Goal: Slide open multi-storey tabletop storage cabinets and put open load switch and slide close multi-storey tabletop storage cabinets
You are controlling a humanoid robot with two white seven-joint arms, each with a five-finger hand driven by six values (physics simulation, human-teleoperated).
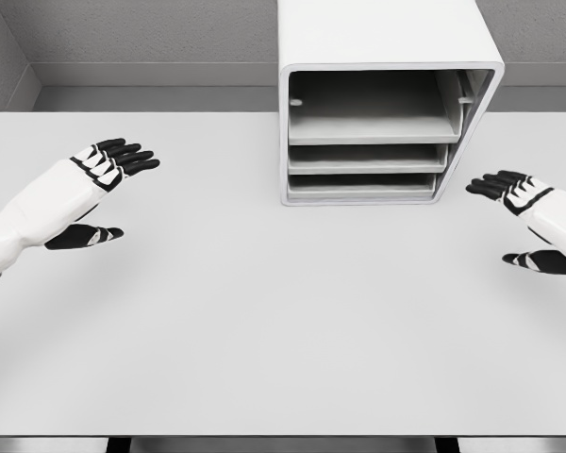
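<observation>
While both hands [108,179] [519,212] hover open, one cabinet [382,104] shows three shelves.

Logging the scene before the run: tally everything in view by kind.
White tabletop storage cabinet: 1
Trays inside it: 3, top, middle, bottom
White table: 1
Robot hands, both open and empty: 2, left hand, right hand
Load switch: 0 visible
Total: 7

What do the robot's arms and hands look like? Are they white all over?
Not all over. Both arms are smooth white shells. The left robot hand and the right robot hand each have a white back, white plates over the knuckles, and black fingers and thumb. No cables or writing show.
</observation>
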